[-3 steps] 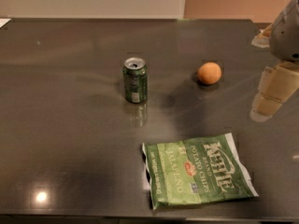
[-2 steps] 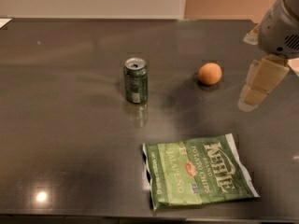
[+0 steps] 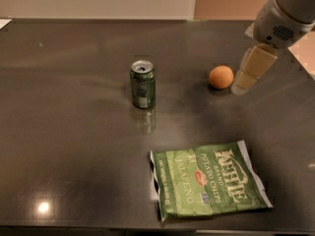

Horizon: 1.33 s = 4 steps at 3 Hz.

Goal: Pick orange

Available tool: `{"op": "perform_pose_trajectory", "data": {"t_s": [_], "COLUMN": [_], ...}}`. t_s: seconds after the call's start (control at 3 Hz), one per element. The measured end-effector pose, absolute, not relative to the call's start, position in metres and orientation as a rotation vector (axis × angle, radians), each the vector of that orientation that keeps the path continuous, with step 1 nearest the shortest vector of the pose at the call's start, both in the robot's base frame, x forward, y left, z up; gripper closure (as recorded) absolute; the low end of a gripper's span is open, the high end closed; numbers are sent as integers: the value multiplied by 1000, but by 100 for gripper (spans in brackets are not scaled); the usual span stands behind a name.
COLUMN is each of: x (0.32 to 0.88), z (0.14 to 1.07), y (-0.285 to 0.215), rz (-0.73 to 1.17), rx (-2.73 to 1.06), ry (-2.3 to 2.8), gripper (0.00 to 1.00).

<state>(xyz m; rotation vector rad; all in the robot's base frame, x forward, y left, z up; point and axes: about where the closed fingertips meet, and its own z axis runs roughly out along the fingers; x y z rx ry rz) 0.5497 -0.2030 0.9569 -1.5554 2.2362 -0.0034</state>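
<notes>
The orange [image 3: 221, 76] is a small round fruit resting on the dark table [image 3: 64, 132], right of centre. My gripper [image 3: 244, 80] hangs from the arm at the upper right, its pale fingertips [image 3: 252, 68] just to the right of the orange and well above the table. It holds nothing.
A green soda can [image 3: 142, 83] stands upright left of the orange. A green Kettle chips bag [image 3: 209, 183] lies flat near the table's front edge. The table's right edge runs just beyond the arm.
My gripper has moved left and up in the view, from well right of the orange to right beside it. The orange, can and bag have not moved.
</notes>
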Motion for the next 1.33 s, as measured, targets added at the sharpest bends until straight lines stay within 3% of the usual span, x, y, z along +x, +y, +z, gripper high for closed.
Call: {"op": "perform_pose_trajectory", "data": {"t_s": [1.33], "x": [629], "z": [894], "y": [-203], "rz": [130], "rx": [-1472], "ry": [2361], "gripper": [0]}}
